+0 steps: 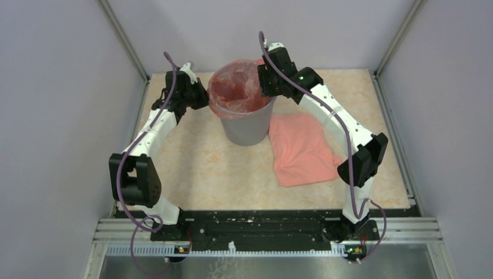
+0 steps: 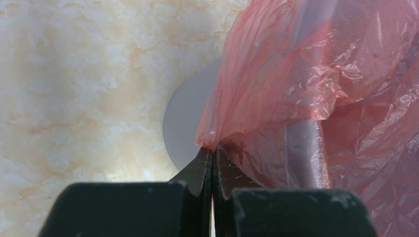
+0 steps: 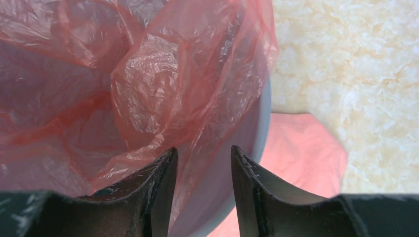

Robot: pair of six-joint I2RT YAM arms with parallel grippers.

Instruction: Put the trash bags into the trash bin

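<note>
Flat cloth (image 1: pixel 299 148) spread on the surface (image 1: pixel 197 168), just right of the bin (image 1: pixel 250 131). The bin stands upright and holds a crumpled bag (image 1: pixel 238 87), whose film spills over the rim. Left pincer (image 2: pixel 213 149) at the bin's left rim, clenched on the film's edge. Right pincer (image 3: pixel 201 148) at the bin's right rim, released, jaws apart with loose film between them.

Here's the desk (image 1: pixel 203 168): a pale, marbled cream-and-beige top with a matte finish, running wall to wall. Plain grey-lilac walls (image 1: pixel 58 87) box it in on the left, back and right, and slim aluminium posts (image 1: pixel 127 43) slant up from the back corners. Along the near edge lies a black base plate (image 1: pixel 261 224), flecked with white scuffs. Touching its front is a ribbed aluminium rail (image 1: pixel 267 237).
</note>
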